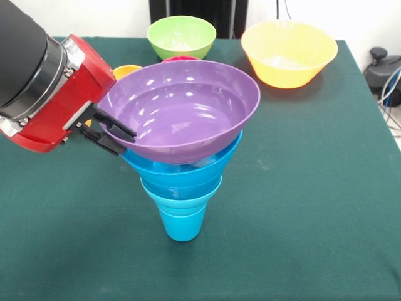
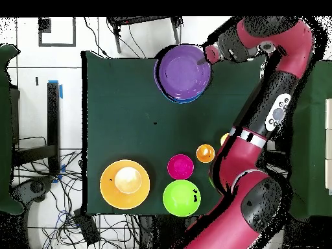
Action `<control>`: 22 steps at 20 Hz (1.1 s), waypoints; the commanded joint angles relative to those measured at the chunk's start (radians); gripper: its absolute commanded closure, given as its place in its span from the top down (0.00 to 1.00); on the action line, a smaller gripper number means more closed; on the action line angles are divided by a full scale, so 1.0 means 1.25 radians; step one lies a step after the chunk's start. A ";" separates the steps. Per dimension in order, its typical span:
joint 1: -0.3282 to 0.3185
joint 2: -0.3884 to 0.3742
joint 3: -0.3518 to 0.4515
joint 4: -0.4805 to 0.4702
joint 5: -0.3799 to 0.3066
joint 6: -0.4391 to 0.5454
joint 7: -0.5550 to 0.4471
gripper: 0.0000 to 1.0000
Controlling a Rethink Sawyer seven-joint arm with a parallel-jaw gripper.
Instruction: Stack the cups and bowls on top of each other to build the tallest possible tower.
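Observation:
The tower stands mid-table: a blue cup (image 1: 182, 222) as base, blue bowls (image 1: 182, 172) nested above it, and a wide purple bowl (image 1: 182, 110) on top; from overhead only the purple bowl (image 2: 185, 70) shows clearly. My gripper (image 1: 111, 134) is at the purple bowl's left rim, one finger inside and one outside, shut on it; it also shows in the overhead view (image 2: 202, 59). The yellow-orange bowl (image 1: 288, 53) sits apart at the far right.
A green bowl (image 1: 182, 36), a red bowl (image 2: 180, 166) and an orange cup (image 1: 127, 70) stand behind the tower. A yellow cup (image 2: 224, 139) peeks out beside the arm. Dark objects and cables (image 1: 382, 69) lie off the table's right edge.

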 commanded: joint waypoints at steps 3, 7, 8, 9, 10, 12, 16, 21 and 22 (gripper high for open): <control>0.046 -0.035 -0.127 0.002 -0.018 -0.032 -0.090 0.00; 0.050 -0.040 -0.130 -0.008 -0.037 -0.024 -0.107 0.00; 0.050 -0.041 -0.131 -0.008 -0.038 -0.024 -0.110 0.00; 0.050 -0.041 -0.132 -0.009 -0.039 -0.025 -0.112 0.00; 0.049 -0.042 -0.134 -0.007 -0.038 -0.024 -0.113 0.00; 0.048 -0.042 -0.137 -0.006 -0.037 -0.025 -0.115 0.00; 0.042 -0.043 -0.149 0.006 -0.020 -0.026 -0.108 0.00; 0.035 -0.046 -0.173 0.032 0.013 -0.037 -0.087 0.00; 0.032 -0.046 -0.178 0.039 0.021 -0.041 -0.083 0.00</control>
